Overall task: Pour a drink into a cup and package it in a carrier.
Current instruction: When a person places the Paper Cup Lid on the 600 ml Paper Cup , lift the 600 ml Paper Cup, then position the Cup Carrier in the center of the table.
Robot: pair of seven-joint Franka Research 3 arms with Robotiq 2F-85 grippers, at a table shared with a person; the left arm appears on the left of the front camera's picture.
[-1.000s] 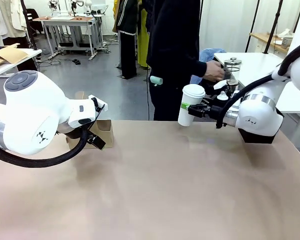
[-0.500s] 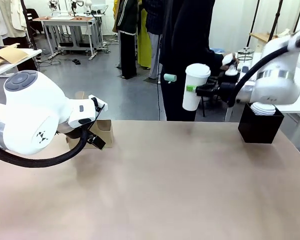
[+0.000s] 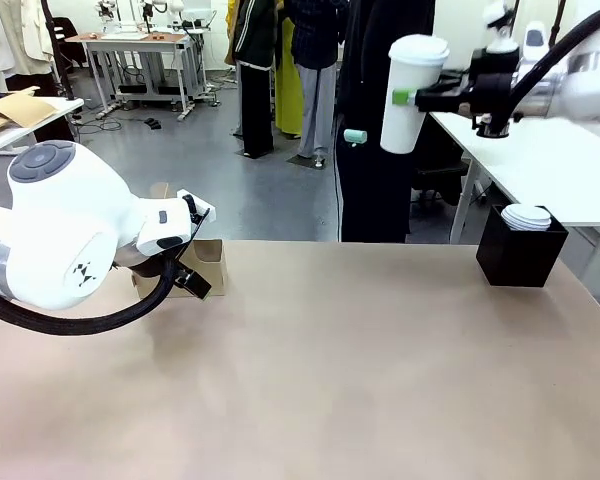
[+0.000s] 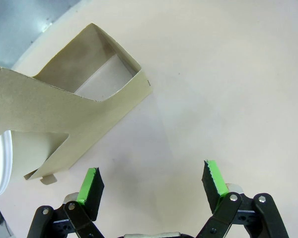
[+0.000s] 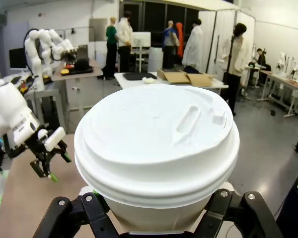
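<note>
The white paper cup point(image 3: 412, 92), capped with a white dome lid, hangs high above the table's far right side, with my right gripper point(image 3: 432, 97) shut on its side. Seen from the right wrist, the cup's lid point(image 5: 156, 144) looms large just above my right gripper point(image 5: 156, 220). The brown cardboard carrier point(image 3: 211, 261) stands at the far left of the table. My left gripper point(image 3: 196, 283) hovers open right beside the carrier point(image 4: 64, 106), its green fingertips point(image 4: 91, 184) apart around nothing. The drink is out of view.
A black square box point(image 3: 518, 257) with a stack of white lids point(image 3: 527, 216) stands at the table's far right. A person in dark clothes point(image 3: 380, 120) stands behind the far edge. A white side table point(image 3: 540, 160) lies behind on the right.
My right arm has lifted the lidded cup from just above the table to well above it and slightly rightward, uncovering the black box. The left arm has stayed still.
</note>
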